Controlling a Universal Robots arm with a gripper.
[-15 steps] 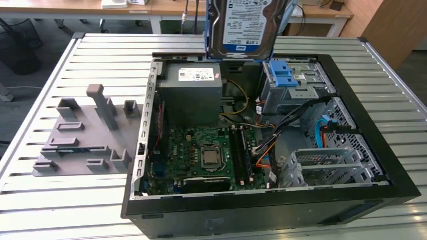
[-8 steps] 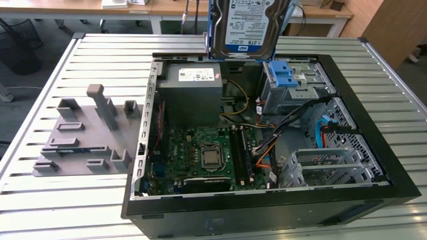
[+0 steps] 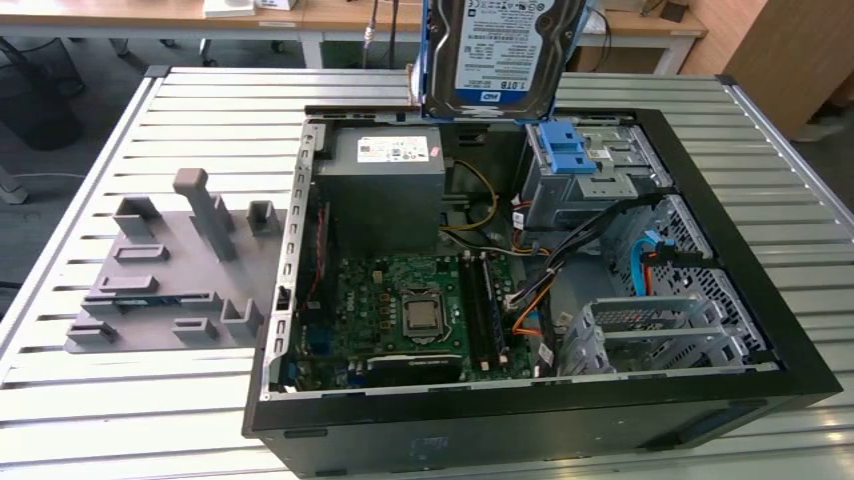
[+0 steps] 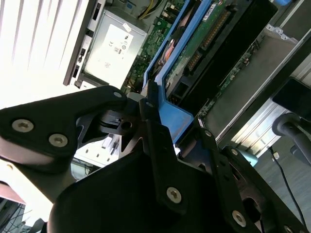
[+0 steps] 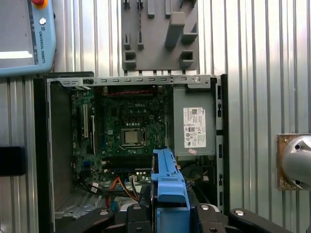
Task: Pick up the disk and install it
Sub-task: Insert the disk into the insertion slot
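Slats of pale ribbed metal make up the bench (image 3: 94, 420). At the exterior view's left, a grey plastic fixture plate with upright blocks and slots (image 3: 167, 270) lies flat on it. Just beside that plate, toward the middle, a black tower computer case (image 3: 534, 420) lies on its side with the panel off. Inside it, nearest the fixture, sits a green motherboard with a square silver processor socket (image 3: 400, 310). Beyond the motherboard stands a grey power-supply box with a white sticker (image 3: 387, 185).

Over the far rim of the case hangs the flat silver-grey disk with a white-and-blue label and a blue plastic frame (image 3: 505, 50). It is held upright in the air, label turned toward the exterior camera, and is not seated in any bay. Its lower edge shows just above a blue plastic latch (image 3: 567, 150) mounted on a metal drive cage (image 3: 607, 175). Orange and black cables (image 3: 534, 300) run between the motherboard and that cage. Toward the exterior view's right, a silver perforated bracket (image 3: 654, 325) rests in the near corner of the case.

In the second wrist view the black pincer (image 4: 170, 119) is clamped on the disk, with its fingers (image 4: 160, 145) lying against the blue frame. The first wrist view shows the disk edge-on above the open case, with the motherboard and power-supply box beneath it.
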